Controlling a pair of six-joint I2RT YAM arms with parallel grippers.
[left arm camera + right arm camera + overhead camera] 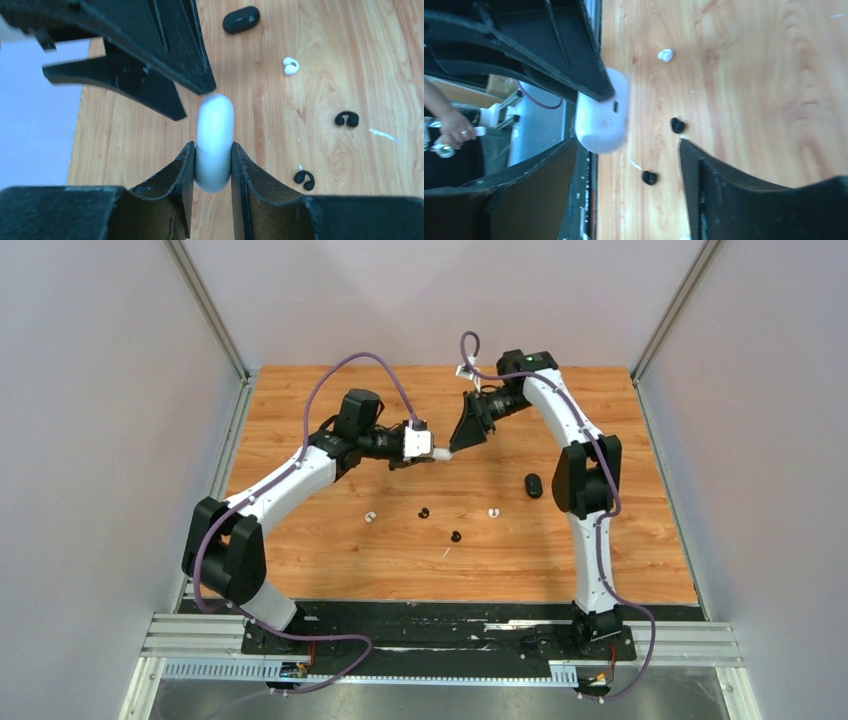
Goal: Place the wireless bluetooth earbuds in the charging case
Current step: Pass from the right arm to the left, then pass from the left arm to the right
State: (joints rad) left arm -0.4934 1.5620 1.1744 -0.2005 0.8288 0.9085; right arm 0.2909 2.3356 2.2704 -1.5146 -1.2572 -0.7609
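The left end effector (212, 165) is clenching the white charging case (215, 125) by its 2 broad faces. It is holding the case edge-on above the table (620, 540), with the rounded free end sticking out past the fingertips. The right end effector (462, 440) is hanging spread at that free end, grasping nothing. I cannot tell whether a fingertip is touching the case.

All 4 buds are lying loose on the table, well apart from both end effectors. They are the left white earbud (370, 517), the right white earbud (493, 512), the far black earbud (423, 512) and the near black earbud (456, 536). The black charging case (534, 485) is resting beside the right arm.

The white case is looking like a light, rigid, glossy shell, so it is likely to slip under a weak pinch. Gripping low on the flat faces is leaving the other end free, which seems right for opening a lid. The buds are appearing tiny, hard and nearly weightless, and they are probably going to skid or flip when nudged. Each one is calling for a gentle fingertip pinch from above, across its thicker rounded body and not its thin hook.
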